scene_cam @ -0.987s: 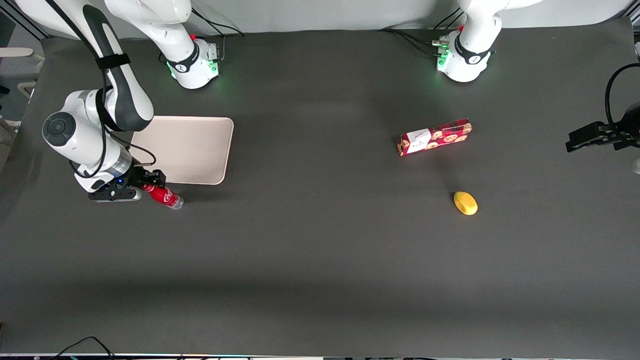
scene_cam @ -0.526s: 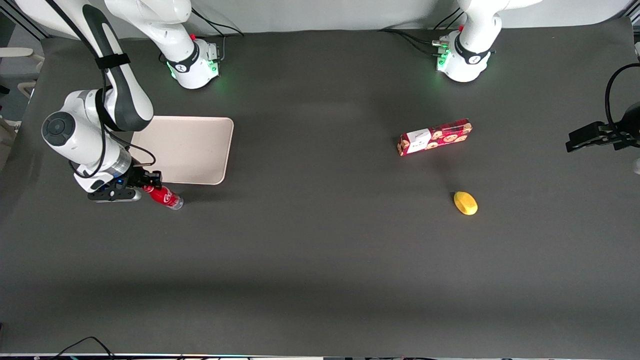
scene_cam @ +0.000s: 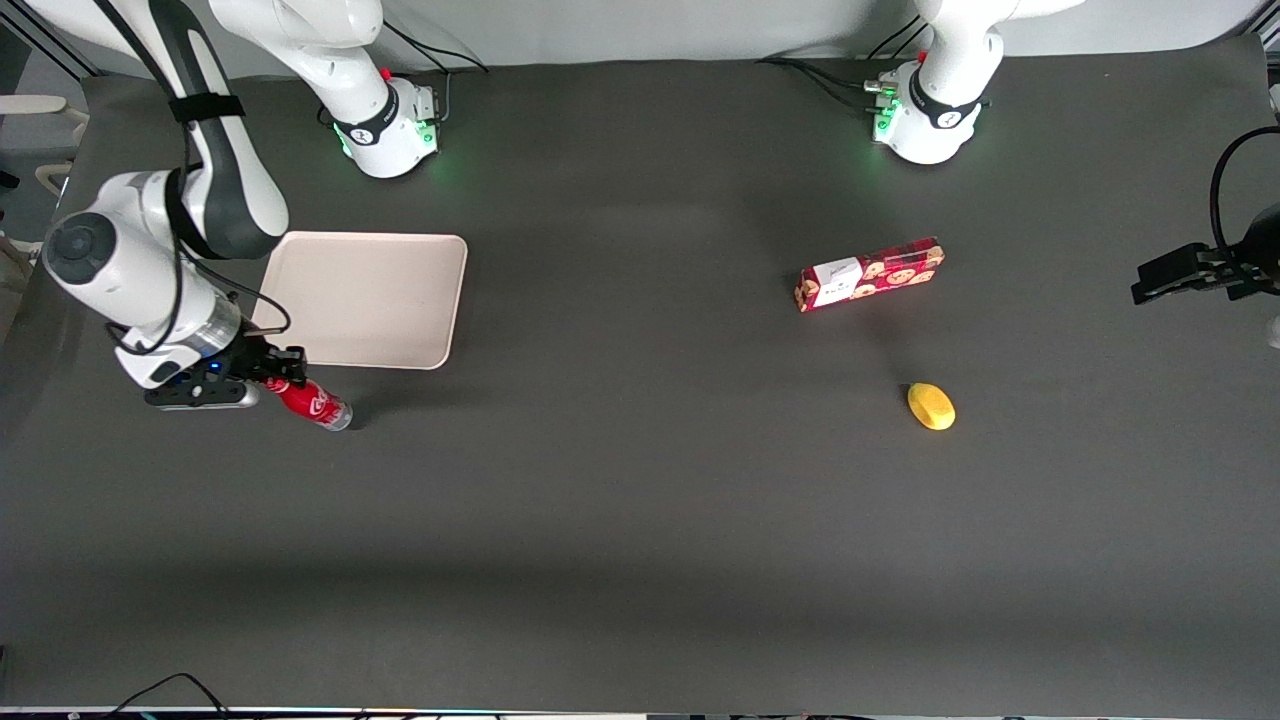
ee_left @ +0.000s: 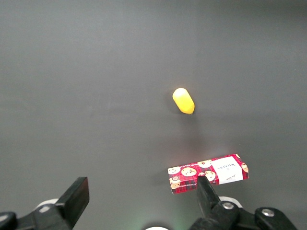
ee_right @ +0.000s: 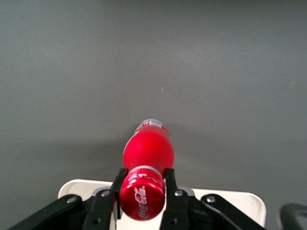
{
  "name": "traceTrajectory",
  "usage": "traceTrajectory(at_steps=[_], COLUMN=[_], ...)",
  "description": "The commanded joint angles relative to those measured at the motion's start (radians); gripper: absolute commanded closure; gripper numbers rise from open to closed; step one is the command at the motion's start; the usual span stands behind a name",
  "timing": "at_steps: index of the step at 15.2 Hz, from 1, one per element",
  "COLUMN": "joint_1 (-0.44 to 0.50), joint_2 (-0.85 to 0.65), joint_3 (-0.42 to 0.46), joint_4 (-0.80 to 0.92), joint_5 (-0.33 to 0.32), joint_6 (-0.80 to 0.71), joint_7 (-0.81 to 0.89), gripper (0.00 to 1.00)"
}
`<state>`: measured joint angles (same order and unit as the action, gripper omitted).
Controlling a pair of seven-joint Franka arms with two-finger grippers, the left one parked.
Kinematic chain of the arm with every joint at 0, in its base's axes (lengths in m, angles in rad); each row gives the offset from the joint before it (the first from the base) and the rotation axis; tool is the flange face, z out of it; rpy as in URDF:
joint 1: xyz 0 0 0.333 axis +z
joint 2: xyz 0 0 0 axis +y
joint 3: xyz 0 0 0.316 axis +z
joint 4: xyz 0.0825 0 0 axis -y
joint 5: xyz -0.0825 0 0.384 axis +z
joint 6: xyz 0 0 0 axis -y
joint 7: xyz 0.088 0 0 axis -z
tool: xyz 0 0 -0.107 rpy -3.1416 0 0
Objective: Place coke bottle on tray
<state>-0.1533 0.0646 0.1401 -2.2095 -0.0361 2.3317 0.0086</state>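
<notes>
The coke bottle (scene_cam: 308,402) is a slim red bottle with a red cap and a silvery base. My right gripper (scene_cam: 270,383) is shut on its neck just below the cap and holds it upright above the table, nearer the front camera than the tray. In the right wrist view the cap (ee_right: 142,197) sits between the two black fingers (ee_right: 169,181), and the gripper (ee_right: 143,184) clamps the bottle (ee_right: 148,148). The beige tray (scene_cam: 370,300) lies flat on the table; its rim shows in the right wrist view (ee_right: 240,203).
A long red cookie box (scene_cam: 870,274) and a yellow lemon-like object (scene_cam: 931,406) lie toward the parked arm's end of the table; both show in the left wrist view, the box (ee_left: 208,174) and the yellow object (ee_left: 183,100). The two arm bases stand farthest from the front camera.
My gripper has lifted the bottle and carried it a little away from the parked arm. The bottle's base has left its earlier spot.
</notes>
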Motion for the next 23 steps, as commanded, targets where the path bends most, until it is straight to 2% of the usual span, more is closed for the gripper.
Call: traceTrajectory(at_steps=[1, 8, 11, 13, 15, 19, 23], joint_1=[0.004, 0.008, 0.008, 0.009, 0.009, 0.011, 0.004], joint_2=[-0.045, -0.054, -0.087, -0.153, -0.23, -0.415, -0.482], joint_3=[0.004, -0.013, -0.026, -0.054, -0.089, -0.151, -0.229], joint_4=[0.161, 0.583, 0.64, 0.566, 0.451, 0.124, -0.077], joint_5=[-0.011, -0.013, -0.031, -0.031, -0.034, -0.053, -0.073], joint_6=[-0.203, -0.667, -0.79, -0.842, -0.822, -0.655, -0.528], joint_7=[0.048, 0.057, 0.05, 0.016, -0.027, -0.084, -0.172], gripper=[1.0, 1.0, 1.0, 1.0, 1.0, 1.0, 1.0])
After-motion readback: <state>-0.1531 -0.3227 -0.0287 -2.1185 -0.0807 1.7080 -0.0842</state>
